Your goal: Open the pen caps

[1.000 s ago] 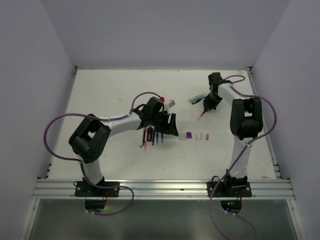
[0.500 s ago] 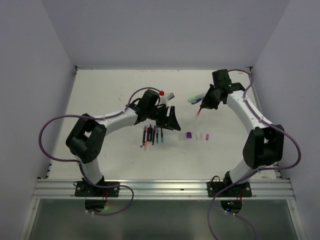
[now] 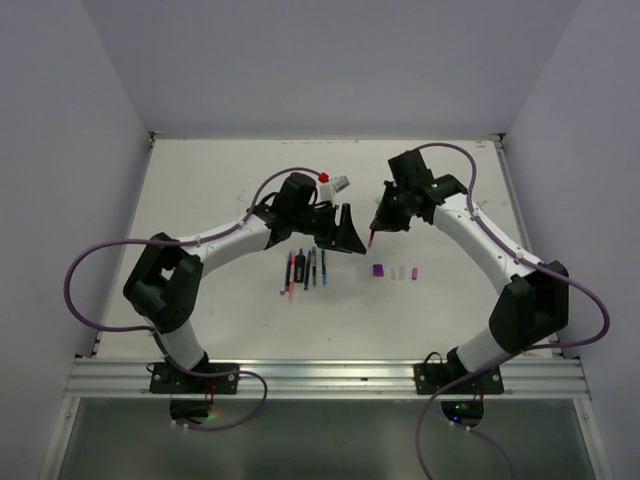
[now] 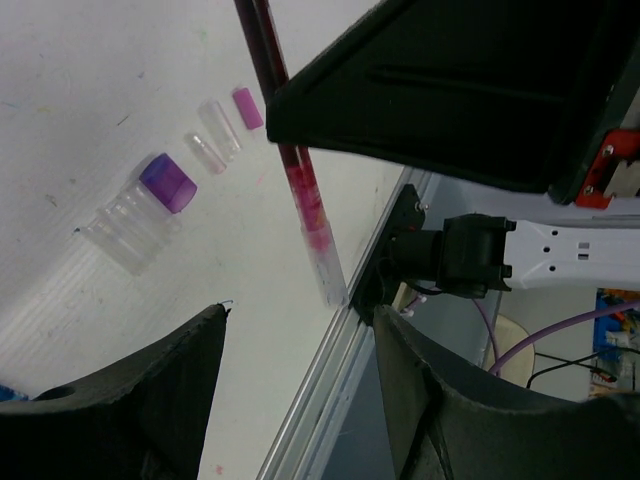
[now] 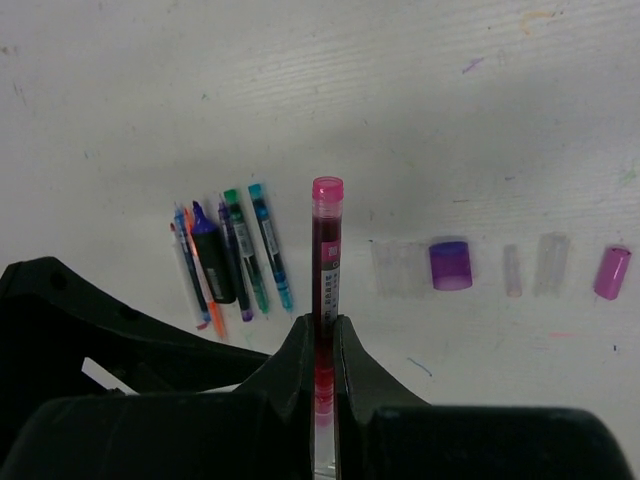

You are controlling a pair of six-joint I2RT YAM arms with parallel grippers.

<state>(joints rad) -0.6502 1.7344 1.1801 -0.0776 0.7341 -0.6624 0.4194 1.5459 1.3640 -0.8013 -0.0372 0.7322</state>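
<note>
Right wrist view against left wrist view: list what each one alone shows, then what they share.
Only the right wrist view shows the row of loose pens lying left of the caps. Only the left wrist view shows the table's metal edge rail and, beyond it, a white and black stretch of the right arm. Both show the red pen clamped in the shut right gripper, and the line of pen caps with the purple cap among clear ones.

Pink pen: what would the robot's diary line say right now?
right gripper shut on pink pen | left gripper open near it | purple cap on table | other pens lying in row
</note>
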